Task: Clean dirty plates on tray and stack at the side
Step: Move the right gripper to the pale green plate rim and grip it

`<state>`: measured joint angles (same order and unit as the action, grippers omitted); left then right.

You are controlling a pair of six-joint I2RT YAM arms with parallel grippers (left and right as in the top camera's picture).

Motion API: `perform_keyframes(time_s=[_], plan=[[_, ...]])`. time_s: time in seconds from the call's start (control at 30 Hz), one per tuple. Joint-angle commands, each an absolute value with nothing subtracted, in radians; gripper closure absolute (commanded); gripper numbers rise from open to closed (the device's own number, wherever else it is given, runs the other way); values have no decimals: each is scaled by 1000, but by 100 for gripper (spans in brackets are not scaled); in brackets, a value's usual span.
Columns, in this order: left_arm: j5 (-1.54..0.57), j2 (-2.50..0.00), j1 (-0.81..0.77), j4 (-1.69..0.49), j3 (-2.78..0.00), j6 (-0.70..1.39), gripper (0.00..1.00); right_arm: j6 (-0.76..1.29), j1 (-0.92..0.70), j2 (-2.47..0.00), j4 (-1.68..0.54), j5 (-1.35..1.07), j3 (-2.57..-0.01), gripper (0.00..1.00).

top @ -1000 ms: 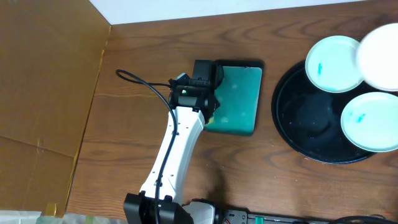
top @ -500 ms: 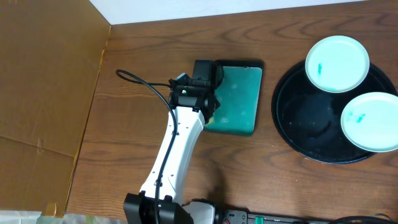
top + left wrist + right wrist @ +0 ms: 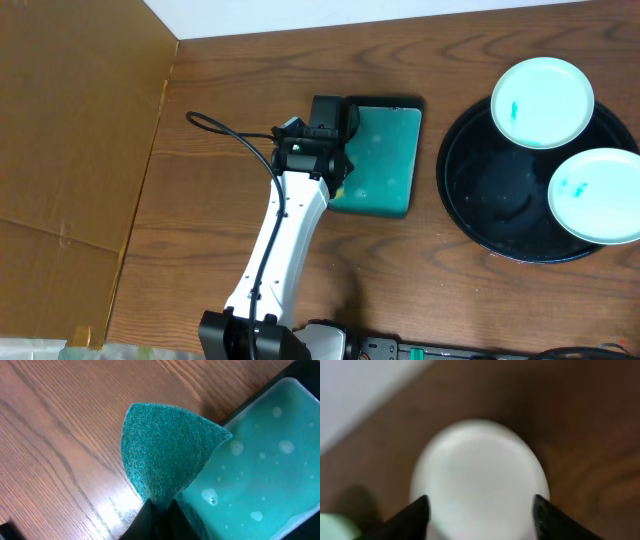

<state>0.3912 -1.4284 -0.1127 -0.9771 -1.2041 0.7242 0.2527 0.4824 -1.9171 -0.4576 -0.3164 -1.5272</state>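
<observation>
Black and glossy, big tray (image 3: 470,200) over on the right side of the desk (image 3: 250,70), two plates sitting in it. Far plate (image 3: 542,102) up against the far rim, near plate (image 3: 597,195) at the right edge and clipped a bit by the picture. Small teal smear on each. Really close together, can't tell if the rims touch.

Third plate (image 3: 477,480) only visible from the right wrist view: white, blurry, held over brown wood, no smear to make out. Right claw (image 3: 480,515) gripping it, tips spread wide to either side.

Left claw (image 3: 157,510) clenched on a green scrub pad (image 3: 167,460), pinched at the near corner with the rest fanned out upward. Pad partly over bare wood, partly over the edge of the small teal tray (image 3: 265,475). Bubbly, soapy-looking water in that one.

From overhead: white left arm (image 3: 285,240) reaching from the near edge up to the left side of the teal tray, mid-desk, well apart from the big tray. Black cable (image 3: 230,135) looped just left of the arm, cardboard sheet (image 3: 70,150) along the far left.
</observation>
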Motion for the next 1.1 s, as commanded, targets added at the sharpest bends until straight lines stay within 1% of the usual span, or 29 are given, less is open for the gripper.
perform_keyframes(time_s=[0.0,0.03,0.07,0.1,0.13,0.43,0.6,0.67,0.73,0.8,0.83,0.93,1.07], plan=[[405,-1424,-108,-978,-1195,711,93,277,394,-1837,-453,-317,-1557,24],[405,-1424,-108,-979,-1195,710,93,277,373,-1837,-461,-310,-1557,15],[405,-1424,-108,-979,-1195,710,93,281,349,-1837,-476,-290,-1557,7],[405,-1424,-108,-979,-1195,710,93,293,329,-1839,-488,-263,-1556,3],[405,-1424,-108,-979,-1195,710,93,308,305,-1843,-499,-226,-1555,1],[405,-1424,-108,-979,-1195,710,93,265,100,-1985,-506,-169,-1555,1],[405,-1424,-108,-979,-1195,710,93,263,20,-2062,-507,-222,-1555,1],[405,-1424,-108,-979,-1195,711,93,205,-17,-2067,-501,-210,-1555,1],[405,-1424,-108,-979,-1195,711,93,157,-50,-2067,-498,-163,-1555,4],[405,-1424,-108,-979,-1195,711,93,147,-93,-2069,-500,-69,-1555,14],[405,-1424,-108,-979,-1195,711,93,147,-107,-2074,-500,-28,-1555,18],[405,-1424,-108,-979,-1195,710,93,118,-135,-2095,-485,51,-1555,19],[405,-1424,-108,-979,-1195,710,93,70,-144,-2137,-471,51,-1555,20]])
